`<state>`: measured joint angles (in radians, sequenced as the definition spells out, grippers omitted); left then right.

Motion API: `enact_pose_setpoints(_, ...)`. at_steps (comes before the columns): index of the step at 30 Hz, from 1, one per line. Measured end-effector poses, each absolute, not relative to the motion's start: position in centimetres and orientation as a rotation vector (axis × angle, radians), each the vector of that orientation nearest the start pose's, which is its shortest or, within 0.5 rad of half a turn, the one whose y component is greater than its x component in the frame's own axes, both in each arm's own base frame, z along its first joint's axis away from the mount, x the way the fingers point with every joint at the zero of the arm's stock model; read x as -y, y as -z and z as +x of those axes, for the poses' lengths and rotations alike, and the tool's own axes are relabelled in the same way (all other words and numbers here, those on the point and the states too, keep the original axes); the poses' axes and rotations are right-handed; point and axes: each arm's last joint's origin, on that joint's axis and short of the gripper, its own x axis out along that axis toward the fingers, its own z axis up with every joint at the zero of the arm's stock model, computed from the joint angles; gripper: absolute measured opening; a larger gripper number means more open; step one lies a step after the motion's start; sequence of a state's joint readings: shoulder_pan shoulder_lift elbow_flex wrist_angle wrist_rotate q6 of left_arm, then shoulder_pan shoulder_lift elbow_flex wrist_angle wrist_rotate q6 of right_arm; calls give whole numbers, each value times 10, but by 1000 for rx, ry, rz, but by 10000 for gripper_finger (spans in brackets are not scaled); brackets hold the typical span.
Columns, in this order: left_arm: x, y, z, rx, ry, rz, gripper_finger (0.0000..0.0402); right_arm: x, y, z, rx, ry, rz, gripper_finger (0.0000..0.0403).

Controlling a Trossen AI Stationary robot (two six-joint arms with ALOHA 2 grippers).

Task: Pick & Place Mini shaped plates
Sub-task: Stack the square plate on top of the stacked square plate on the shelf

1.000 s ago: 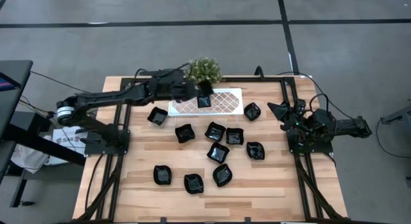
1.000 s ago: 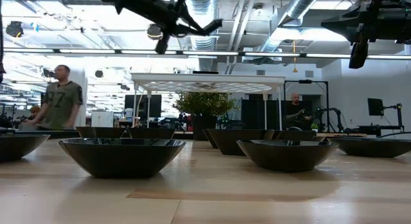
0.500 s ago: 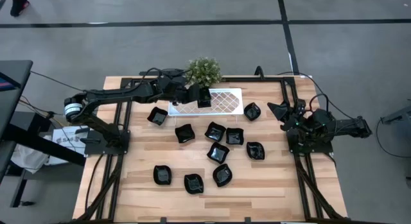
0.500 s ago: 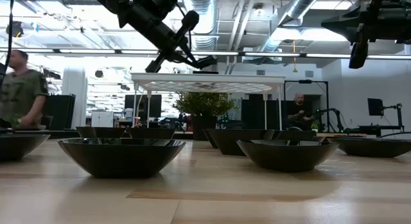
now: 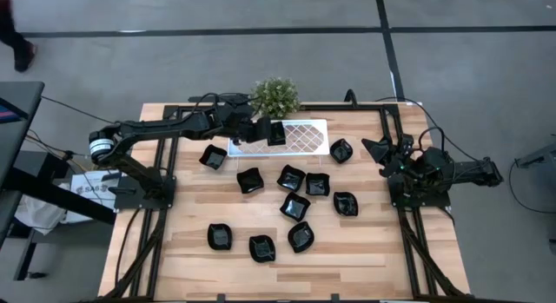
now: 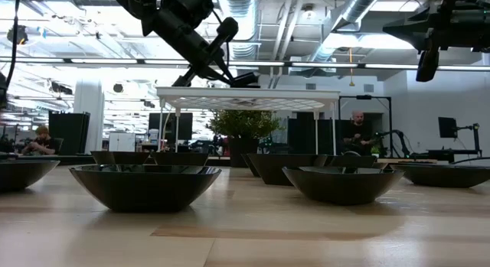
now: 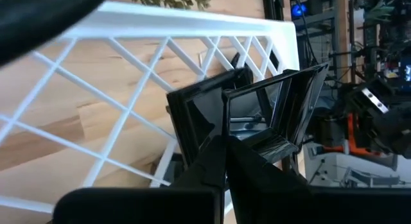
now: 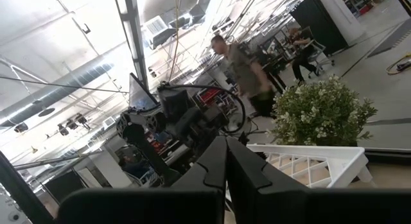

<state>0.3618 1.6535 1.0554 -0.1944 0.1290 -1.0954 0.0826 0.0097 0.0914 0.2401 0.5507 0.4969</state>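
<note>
Nearest edge of the pale wooden plank table (image 5: pixel 182 268): three glossy black mini dishes in a row (image 5: pixel 261 247), untouched. Behind them sits a loose cluster of six more (image 5: pixel 294 206), some square and some wavy-edged, all apart from one another. One further dish sits alone beside the tray's right end (image 5: pixel 340 150).

Right arm folded at the table's right side, right claw (image 5: pixel 380 154) clenched on nothing, well clear of the dishes. Waiting.

Farther back: the white lattice-patterned rectangular tray (image 5: pixel 304 138), raised on short legs. The left arm reaches across to it. The left claw (image 5: pixel 263 129) is pinched tight, and from its wrist view it seems to grip the rim of a small glossy black square dish (image 7: pixel 276 108). A second square dish appears to lie just behind that one on the lattice.

Change over the last second: the left claw has come down from well above the tray to just over its top, the dish going with it. I read this as the placing step nearly done, with only the let-go remaining. Ten dishes remain on the table, so the job is early.

Beyond the tray: small green potted plant (image 5: pixel 276 95), then the room, a seated person (image 6: pixel 354 133).
</note>
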Motion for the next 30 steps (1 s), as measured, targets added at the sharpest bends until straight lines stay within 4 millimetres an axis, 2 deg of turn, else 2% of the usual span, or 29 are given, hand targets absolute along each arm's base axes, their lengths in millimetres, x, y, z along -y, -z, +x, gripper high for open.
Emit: enact_pose_setpoints(30,-118,-209,324,-588,-634,-1226,31,8,-215,84,420,379,585,0)
